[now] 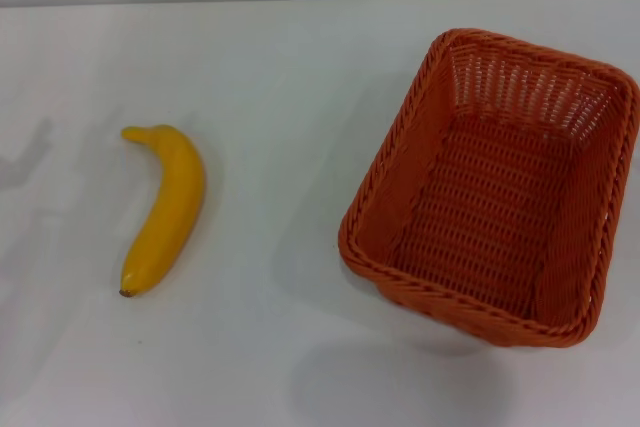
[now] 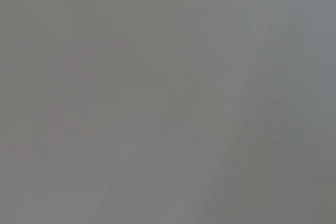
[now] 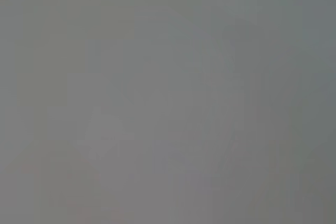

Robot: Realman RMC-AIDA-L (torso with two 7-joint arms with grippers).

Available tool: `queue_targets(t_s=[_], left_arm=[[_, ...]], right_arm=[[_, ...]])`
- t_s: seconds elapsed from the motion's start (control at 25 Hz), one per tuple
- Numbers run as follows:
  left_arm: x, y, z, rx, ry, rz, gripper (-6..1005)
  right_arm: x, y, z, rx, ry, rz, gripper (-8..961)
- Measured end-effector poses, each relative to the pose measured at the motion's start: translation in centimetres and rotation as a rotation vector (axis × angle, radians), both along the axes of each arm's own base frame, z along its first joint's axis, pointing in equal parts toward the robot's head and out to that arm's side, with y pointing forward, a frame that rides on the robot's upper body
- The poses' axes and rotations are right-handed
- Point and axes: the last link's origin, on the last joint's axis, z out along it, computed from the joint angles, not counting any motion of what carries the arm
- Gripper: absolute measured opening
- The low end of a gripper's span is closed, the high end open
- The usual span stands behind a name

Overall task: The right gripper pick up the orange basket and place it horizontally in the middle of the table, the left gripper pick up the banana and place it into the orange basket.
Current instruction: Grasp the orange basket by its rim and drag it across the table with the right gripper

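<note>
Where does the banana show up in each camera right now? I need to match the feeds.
Head view: the banana lies on the left part of the table, stem end farther from the robot, well apart from the orange basket on the right.
Left wrist view: not in it; only a featureless grey field.
Right wrist view: not in it; the same grey field.
Shared landmark: none can be made out across the views.

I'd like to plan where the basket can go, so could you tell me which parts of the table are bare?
The widest bare stretch of the table lies between the banana and the orange basket. The strip beyond both, toward the far edge, is also free, as is the near edge. The robot's right side is crowded by the basket.
</note>
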Motion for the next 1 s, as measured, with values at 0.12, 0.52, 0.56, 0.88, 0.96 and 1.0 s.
queue_targets(t_s=[0.12,0.52,0.56,0.88,0.96,1.0], left_arm=[[0.1,0.0,-0.1,0.0,-0.002,-0.001,888],[0.6,0.7,-0.3,-0.015,-0.014,-0.014,888],[0.6,0.8,-0.3,-0.016,-0.018,-0.016,888],[0.6,0.5,-0.5,-0.025,-0.047,-0.016,888],[0.6,0.3,-0.5,-0.027,-0.05,-0.017,888],[0.6,0.3,-0.4,-0.027,-0.051,-0.02,888]], right_arm=[[0.0,0.0,0.1,0.003,0.0,-0.002,855],[0.3,-0.4,0.1,-0.002,-0.003,-0.009,854],[0.3,-0.5,0.2,-0.003,-0.005,-0.007,854],[-0.3,-0.4,1.7,-0.04,-0.067,0.017,852],[-0.9,-0.1,2.3,-0.089,-0.085,0.029,852],[-1.6,0.3,3.3,-0.126,-0.104,0.039,852]])
